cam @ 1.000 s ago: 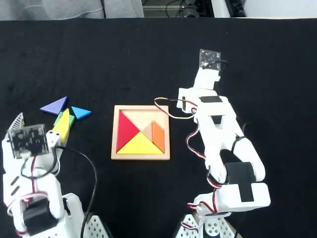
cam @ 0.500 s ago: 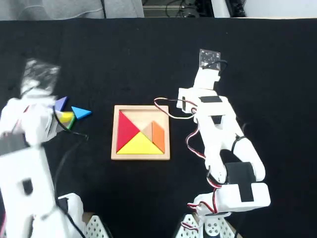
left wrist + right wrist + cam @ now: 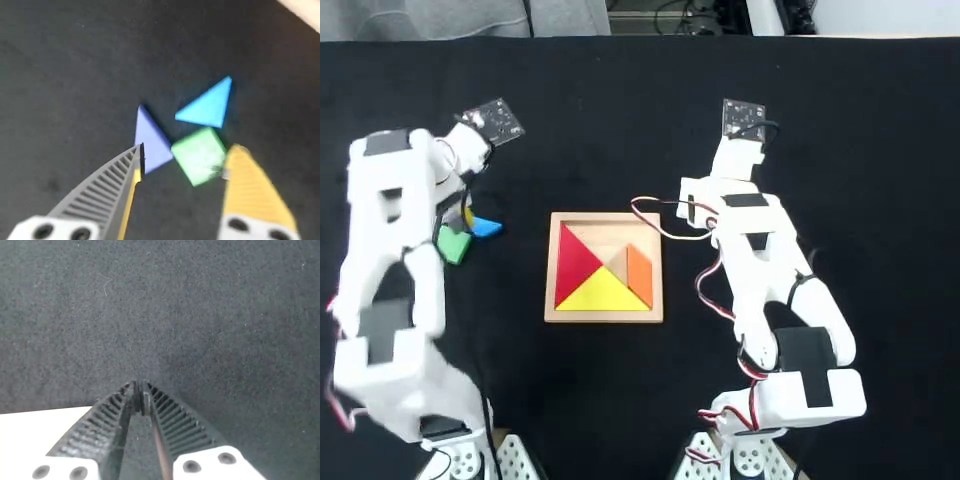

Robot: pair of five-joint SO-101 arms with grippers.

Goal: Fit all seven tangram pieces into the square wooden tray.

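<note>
The square wooden tray (image 3: 605, 316) lies mid-table holding red (image 3: 575, 260), yellow (image 3: 603, 293), orange (image 3: 640, 274) and tan (image 3: 615, 240) pieces. Left of it lie the loose pieces: a green square (image 3: 452, 245) (image 3: 199, 156), a blue triangle (image 3: 486, 228) (image 3: 207, 106) and a purple triangle (image 3: 151, 141). My left gripper (image 3: 187, 152) (image 3: 463, 222) hangs open just above them, its grey finger by the purple triangle and its yellow finger (image 3: 250, 190) by the green square. My right gripper (image 3: 140, 392) is shut and empty over bare black cloth, beyond the tray's far right corner.
Black cloth covers the whole table. The right arm (image 3: 750, 240) stretches along the tray's right side with a red and white cable (image 3: 655, 215) looping over the tray's far right corner. Open cloth lies behind and in front of the tray.
The left arm swung from the near left edge out over the loose pieces, and now covers the purple triangle in the high view. The right arm and tray pieces stayed put.
</note>
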